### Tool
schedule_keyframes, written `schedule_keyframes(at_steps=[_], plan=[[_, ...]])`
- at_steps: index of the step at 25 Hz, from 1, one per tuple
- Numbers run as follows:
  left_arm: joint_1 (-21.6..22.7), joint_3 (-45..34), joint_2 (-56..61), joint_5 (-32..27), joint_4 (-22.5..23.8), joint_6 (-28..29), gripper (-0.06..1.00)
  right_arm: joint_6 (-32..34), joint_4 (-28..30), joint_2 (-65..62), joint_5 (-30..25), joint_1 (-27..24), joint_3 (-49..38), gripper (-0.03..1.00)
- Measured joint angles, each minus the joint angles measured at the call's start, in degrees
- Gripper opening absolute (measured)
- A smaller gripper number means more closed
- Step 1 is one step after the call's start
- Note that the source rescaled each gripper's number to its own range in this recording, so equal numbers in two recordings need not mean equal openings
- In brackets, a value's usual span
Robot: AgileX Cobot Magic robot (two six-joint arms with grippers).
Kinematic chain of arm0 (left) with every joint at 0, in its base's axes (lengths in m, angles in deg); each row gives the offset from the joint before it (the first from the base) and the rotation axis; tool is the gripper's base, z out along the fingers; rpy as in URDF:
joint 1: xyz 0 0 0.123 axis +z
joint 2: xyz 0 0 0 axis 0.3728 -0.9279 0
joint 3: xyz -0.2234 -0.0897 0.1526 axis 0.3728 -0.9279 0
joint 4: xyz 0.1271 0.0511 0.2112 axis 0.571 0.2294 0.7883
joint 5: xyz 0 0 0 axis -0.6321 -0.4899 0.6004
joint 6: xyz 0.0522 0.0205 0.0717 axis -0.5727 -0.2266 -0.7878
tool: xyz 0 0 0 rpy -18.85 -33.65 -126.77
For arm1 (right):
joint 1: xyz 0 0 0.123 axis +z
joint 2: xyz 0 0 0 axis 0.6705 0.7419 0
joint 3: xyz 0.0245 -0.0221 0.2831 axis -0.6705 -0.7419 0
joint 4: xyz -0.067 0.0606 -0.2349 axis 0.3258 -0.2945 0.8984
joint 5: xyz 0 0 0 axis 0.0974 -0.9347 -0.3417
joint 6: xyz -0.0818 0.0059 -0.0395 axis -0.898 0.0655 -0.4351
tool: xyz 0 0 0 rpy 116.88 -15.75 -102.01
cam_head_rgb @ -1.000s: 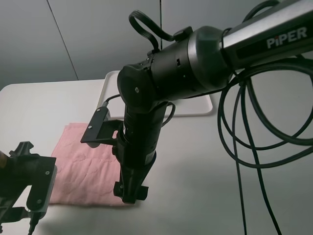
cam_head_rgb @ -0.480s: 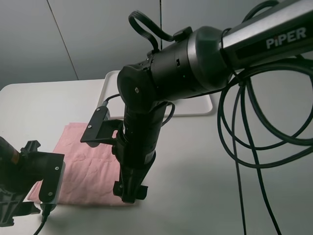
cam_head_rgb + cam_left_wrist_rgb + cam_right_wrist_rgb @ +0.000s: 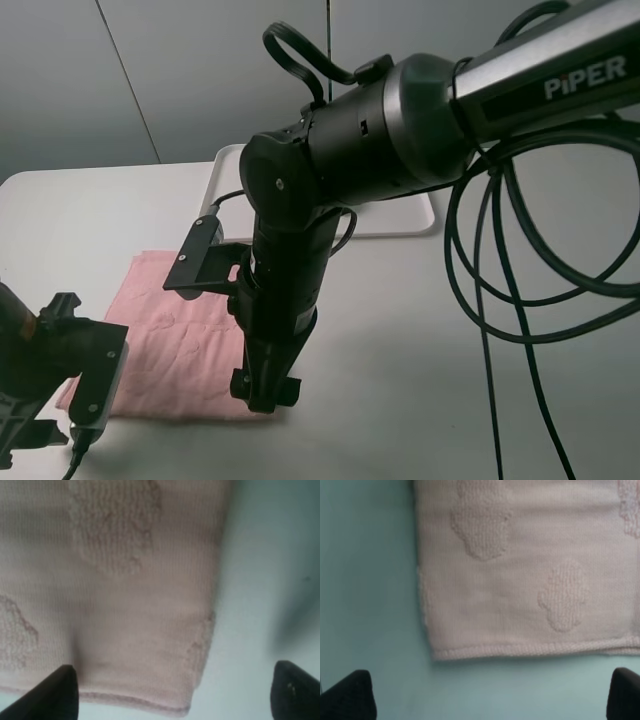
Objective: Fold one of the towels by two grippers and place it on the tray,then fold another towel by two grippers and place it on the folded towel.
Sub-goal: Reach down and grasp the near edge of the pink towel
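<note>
1. While both arms are hanging over the surface [image 3: 400, 340], one pink towel [image 3: 175, 335], one tray [image 3: 412, 215] and two grippers are showing.
2. The tray is lying at the far side, and the right arm is hiding part of it.
3. The pink towel is lying flat at the near left, showing a faint embossed pattern.
4. The left gripper [image 3: 176, 694] is spreading wide over the towel's near left corner, and the right gripper [image 3: 485, 697] is spreading wide over its near right corner. Neither is holding anything.

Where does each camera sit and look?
Exterior high: up above, looking down at table, pink towel, tray; both arms show.
Left wrist: on the left arm, facing down at a towel corner; left gripper shows, open.
Right wrist: on the right arm, facing another corner; right gripper shows, open.
All three share the pink towel.
</note>
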Motion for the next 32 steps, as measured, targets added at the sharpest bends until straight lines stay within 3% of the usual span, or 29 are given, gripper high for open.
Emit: schedule_keyframes(at_steps=[16,23,32], plan=[[0.0,0.0,-3.2,-0.1,1.0,-0.2,0.98,-0.8,0.0,0.0,0.0,0.1,0.0,1.00],[0.0,0.0,-3.2,0.2,1.1,-0.2,0.98,-2.8,-0.1,0.0,0.1,3.8,0.0,1.00],[0.0,0.0,-3.2,0.6,1.1,-0.2,0.98,-4.0,-0.9,1.3,0.1,3.9,0.0,0.96]])
